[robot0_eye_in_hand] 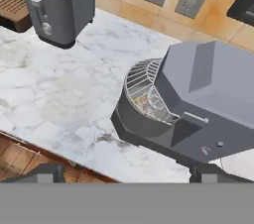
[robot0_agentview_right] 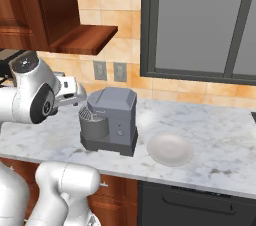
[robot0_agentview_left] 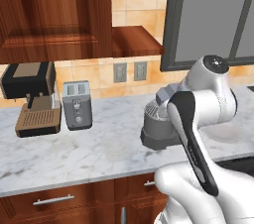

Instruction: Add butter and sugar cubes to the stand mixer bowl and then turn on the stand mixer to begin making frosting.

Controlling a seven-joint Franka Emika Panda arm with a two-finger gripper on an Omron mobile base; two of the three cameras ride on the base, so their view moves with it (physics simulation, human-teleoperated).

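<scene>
My claw [robot0_eye_in_hand: 124, 174] hangs spread and empty over the counter [robot0_eye_in_hand: 54, 99]. Stand mixer [robot0_eye_in_hand: 208, 99] sits just ahead; I should press its side switch squarely, gently.

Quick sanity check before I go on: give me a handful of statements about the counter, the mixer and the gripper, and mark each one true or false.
1. The gripper is open and holds nothing. True.
2. The stand mixer lies tipped on its side. False: it stands upright on the marble counter.
3. A white plate sits on the counter beside the mixer, apart from it. True.
4. The toaster stands between the mixer and the plate. False: it stands further along the counter, next to the coffee machine.
5. The wire whisk sits over the stand mixer bowl. True.
</scene>
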